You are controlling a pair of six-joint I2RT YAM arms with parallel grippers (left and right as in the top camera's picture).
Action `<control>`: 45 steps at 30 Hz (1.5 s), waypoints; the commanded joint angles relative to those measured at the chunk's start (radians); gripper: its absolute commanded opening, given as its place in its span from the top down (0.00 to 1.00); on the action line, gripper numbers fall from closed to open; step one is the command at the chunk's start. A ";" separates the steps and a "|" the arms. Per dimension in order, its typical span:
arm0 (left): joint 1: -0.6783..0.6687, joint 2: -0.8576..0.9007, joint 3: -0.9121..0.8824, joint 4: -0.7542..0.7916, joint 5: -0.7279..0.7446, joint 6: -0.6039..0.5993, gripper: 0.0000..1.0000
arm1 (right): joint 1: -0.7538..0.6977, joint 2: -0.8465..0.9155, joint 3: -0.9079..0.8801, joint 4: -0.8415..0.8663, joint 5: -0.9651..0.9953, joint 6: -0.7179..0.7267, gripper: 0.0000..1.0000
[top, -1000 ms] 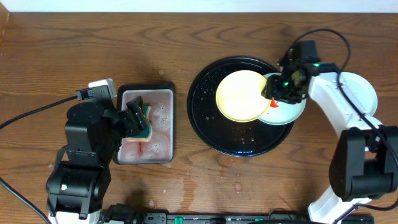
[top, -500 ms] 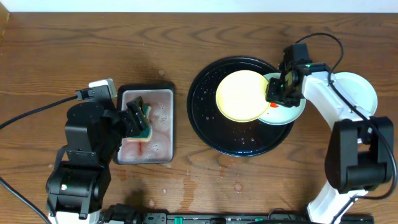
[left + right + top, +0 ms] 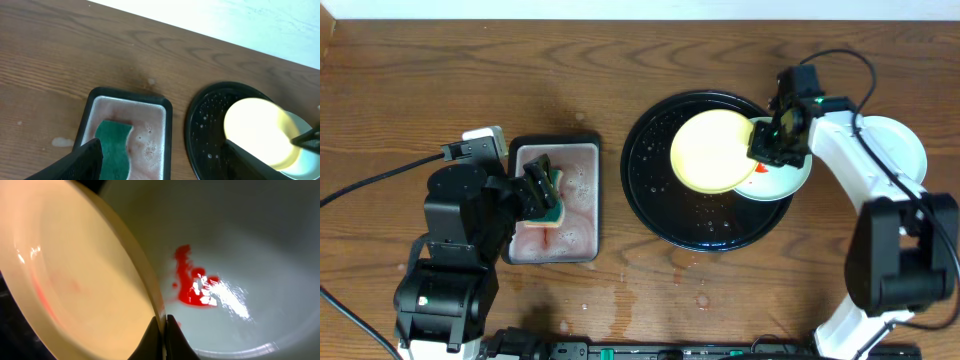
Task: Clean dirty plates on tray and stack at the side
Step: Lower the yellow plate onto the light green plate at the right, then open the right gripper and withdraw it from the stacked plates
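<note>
Green sponge (image 3: 114, 145) lies in the small soaking tray (image 3: 592, 200) at the desk's (image 3: 420, 80) 9 o'clock. The left hand (image 3: 163, 150) hangs above it, spread wide and empty. Over the black tray (image 3: 650, 190), the closed right hand (image 3: 767, 150) pinches the yellow plate (image 3: 710, 152) at its 3 o'clock rim. So thin a grip could slip, dropping it onto the sauce-smeared mint plate (image 3: 785, 182) underneath. The right arm arcs in from 4 o'clock.

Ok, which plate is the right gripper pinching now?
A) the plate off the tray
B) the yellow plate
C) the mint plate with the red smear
B: the right gripper is closed on the rim of the yellow plate, with the smeared mint plate beneath it.
</note>
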 commanded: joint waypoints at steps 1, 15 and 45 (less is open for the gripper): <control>0.002 -0.001 0.002 0.000 0.003 0.002 0.25 | -0.047 -0.151 0.087 -0.042 0.010 0.008 0.99; 0.002 -0.001 0.002 0.000 0.003 0.002 0.25 | -0.722 -0.271 0.089 -0.277 0.010 -0.222 0.99; 0.002 -0.001 0.002 0.023 0.003 0.002 0.25 | -0.852 0.085 0.048 0.099 -0.068 -0.125 0.99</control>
